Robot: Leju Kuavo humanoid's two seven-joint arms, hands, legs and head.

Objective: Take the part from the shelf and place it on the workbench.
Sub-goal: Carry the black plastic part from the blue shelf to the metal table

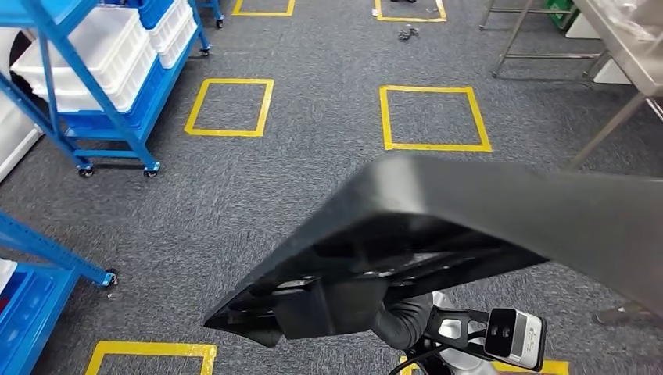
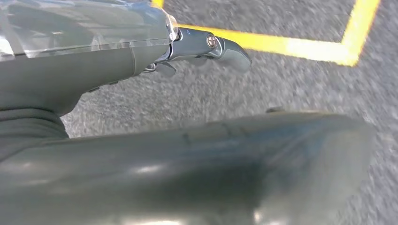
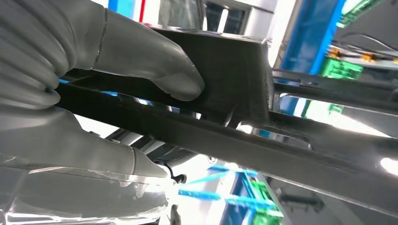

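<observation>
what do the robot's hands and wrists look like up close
The right hand has a grey ribbed cover and thick, smooth grey fingers with rounded tips. The left hand is matte grey under a clear plastic wrap, ending in a shiny metal finger part with a small screw. A boxy black and silver wrist camera sits on a black bracket.

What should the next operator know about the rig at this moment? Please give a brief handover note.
Right hand: grips a rib on the underside of the black part.
Left hand: empty, away from the part.
Part: off the shelf, carried in front of the body above the grey carpet.
Blue shelf stands to the left; the metal workbench is ahead on the right.
Done: pickup.
Left: walk to the workbench and set the part down.
</observation>
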